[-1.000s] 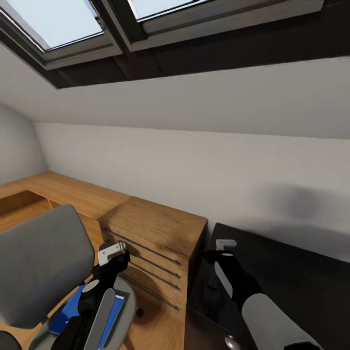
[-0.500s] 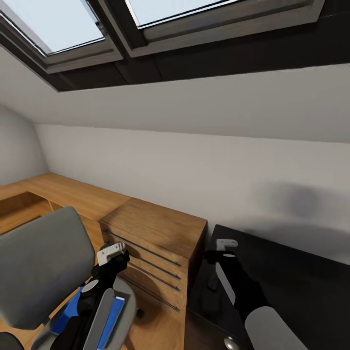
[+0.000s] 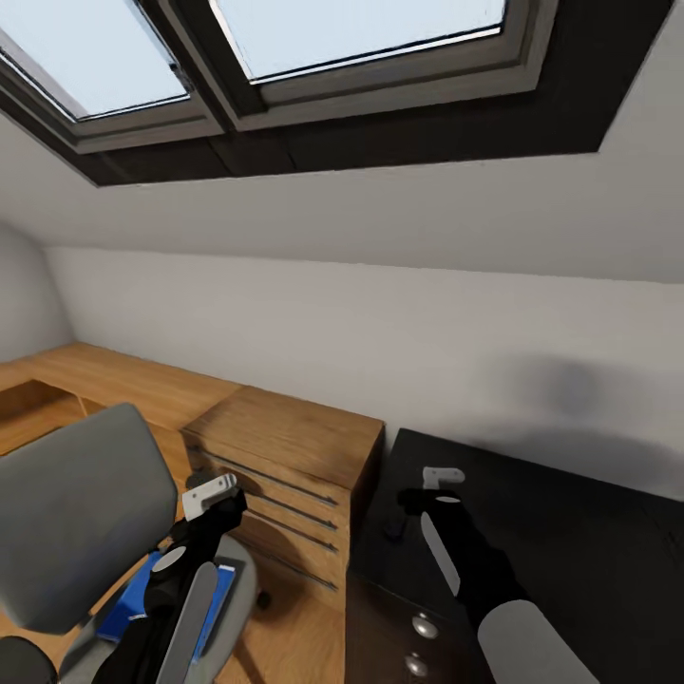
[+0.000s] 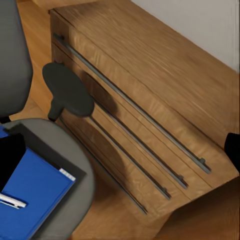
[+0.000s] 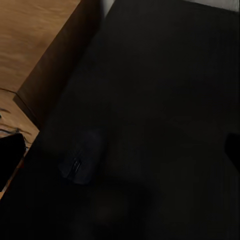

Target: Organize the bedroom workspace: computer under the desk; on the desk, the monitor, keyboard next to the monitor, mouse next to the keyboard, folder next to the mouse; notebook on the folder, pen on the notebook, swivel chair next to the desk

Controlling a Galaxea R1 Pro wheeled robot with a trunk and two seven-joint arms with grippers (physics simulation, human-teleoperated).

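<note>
Far left: grey padded swivel chair [image 3: 81,518] with the flat bright blue folder [image 3: 128,608] on its seat, long axis running near-to-far; a slim white pen [image 4: 12,201] lies on the folder. The left gripper [image 3: 211,496] hangs just above and right of the folder, clearly the nearer arm; jaw state: cannot tell. Wooden chest of drawers [image 3: 285,475] stands between chair and glossy black desk [image 3: 570,532]. Small black mouse [image 5: 80,160] sits at the desk's left near corner, beside the right gripper [image 3: 439,480]; jaw state: cannot tell.
</note>
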